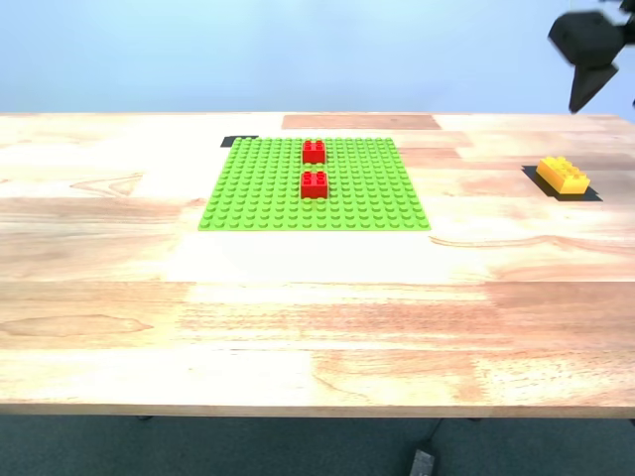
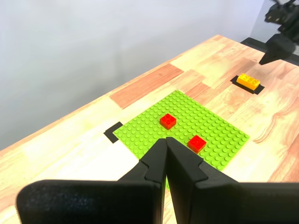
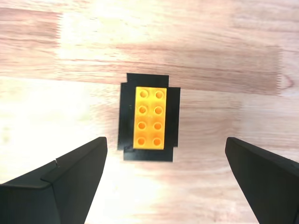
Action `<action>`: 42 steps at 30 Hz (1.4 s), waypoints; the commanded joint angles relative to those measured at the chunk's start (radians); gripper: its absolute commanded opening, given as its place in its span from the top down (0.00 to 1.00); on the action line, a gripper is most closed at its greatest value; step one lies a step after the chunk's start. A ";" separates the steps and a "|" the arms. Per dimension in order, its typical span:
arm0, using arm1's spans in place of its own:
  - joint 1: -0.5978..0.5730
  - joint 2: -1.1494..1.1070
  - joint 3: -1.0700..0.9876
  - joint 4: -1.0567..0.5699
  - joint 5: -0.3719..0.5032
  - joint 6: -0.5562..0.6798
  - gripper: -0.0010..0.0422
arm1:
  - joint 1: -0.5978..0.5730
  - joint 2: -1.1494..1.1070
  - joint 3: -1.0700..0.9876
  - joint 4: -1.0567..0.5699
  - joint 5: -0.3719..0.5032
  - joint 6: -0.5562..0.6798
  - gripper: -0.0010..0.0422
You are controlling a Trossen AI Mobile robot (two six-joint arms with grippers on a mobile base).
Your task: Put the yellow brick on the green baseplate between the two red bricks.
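Directly beneath my second gripper point(image 3: 166, 179), whose jaws are spread wide, the yellow brick point(image 3: 149, 118) is seen on a black patch, at the exterior view's right point(image 1: 563, 176); its long axis runs crosswise to the jaw gap. My first gripper point(image 2: 166, 142) is clenched, empty.

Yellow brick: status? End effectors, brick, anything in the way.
First end effector shut, empty, off to the side of the green baseplate. Second end effector open, above the yellow brick, not touching. Brick on black patch, off plate. Gap between the two red bricks clear.
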 commanded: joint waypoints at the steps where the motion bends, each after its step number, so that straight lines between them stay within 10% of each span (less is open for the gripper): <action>1: 0.000 -0.001 0.000 0.000 0.000 0.000 0.98 | -0.004 0.054 -0.002 0.037 -0.006 0.000 0.16; 25: -0.001 -0.003 0.000 -0.001 0.000 0.000 0.98 | 0.014 0.328 -0.003 0.154 -0.035 0.007 0.20; 42: -0.001 -0.019 -0.036 0.001 0.001 0.000 0.98 | 0.014 0.340 -0.003 0.159 -0.025 -0.005 1.00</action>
